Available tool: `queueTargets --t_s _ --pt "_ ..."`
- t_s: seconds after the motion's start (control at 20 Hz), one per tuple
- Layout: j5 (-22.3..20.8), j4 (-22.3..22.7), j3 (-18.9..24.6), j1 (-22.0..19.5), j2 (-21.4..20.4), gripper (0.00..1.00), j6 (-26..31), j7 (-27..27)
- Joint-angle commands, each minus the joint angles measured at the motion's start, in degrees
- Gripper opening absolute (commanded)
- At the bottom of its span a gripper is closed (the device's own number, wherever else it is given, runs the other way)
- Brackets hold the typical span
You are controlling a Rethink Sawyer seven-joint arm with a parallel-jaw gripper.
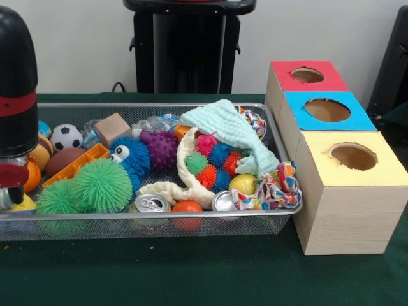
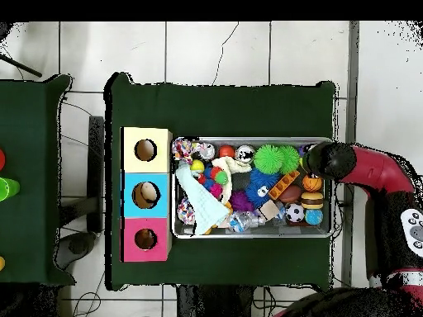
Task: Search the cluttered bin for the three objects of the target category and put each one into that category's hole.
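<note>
- The arm (image 1: 17, 83) fills the left edge of the front view, a fat black cylinder with a red band, hanging over the left end of the bin (image 1: 191, 220). In the overhead view it reaches in from the right and ends above the bin's upper right corner.
- The gripper (image 1: 9, 185) is mostly hidden down in the clutter at the lower left, and it's clenched, but whether it's holding something, I honestly can't tell.
- The wire mesh bin is packed: two green spiky balls (image 1: 102, 185) at the front left, a blue furry ball with googly eyes (image 1: 131, 156) behind them, and a purple spiky ball (image 1: 162, 148) near the middle.
- A soccer ball (image 1: 66, 136) and a wooden block (image 1: 113, 127) sit toward the back left.
- A mint green cloth (image 1: 226, 127) is draped over a bunch of small spiky balls, right of centre.
- Two cans (image 1: 152, 204) lie at the front rim with an orange ball between them.
- The wooden box (image 1: 344, 210) stands just to the right of the bin, with a red hole (image 1: 307, 75), blue hole (image 1: 327, 109) and yellow hole (image 1: 354, 156) on top.
</note>
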Motion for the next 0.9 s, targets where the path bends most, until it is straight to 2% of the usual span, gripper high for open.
queueTargets --t_s 0.05,0.4,0.85,0.9 --pt "-4.61 1.93 -0.62 1.47 3.95 0.0 -0.7 2.42" --pt "-3.83 3.93 0.36 0.45 4.41 0.0 -3.26 2.6" --pt "-2.34 5.22 1.99 -0.78 3.78 0.0 -3.47 1.81" --pt "-2.42 5.28 1.93 -0.71 3.71 1.0 -3.57 1.89"
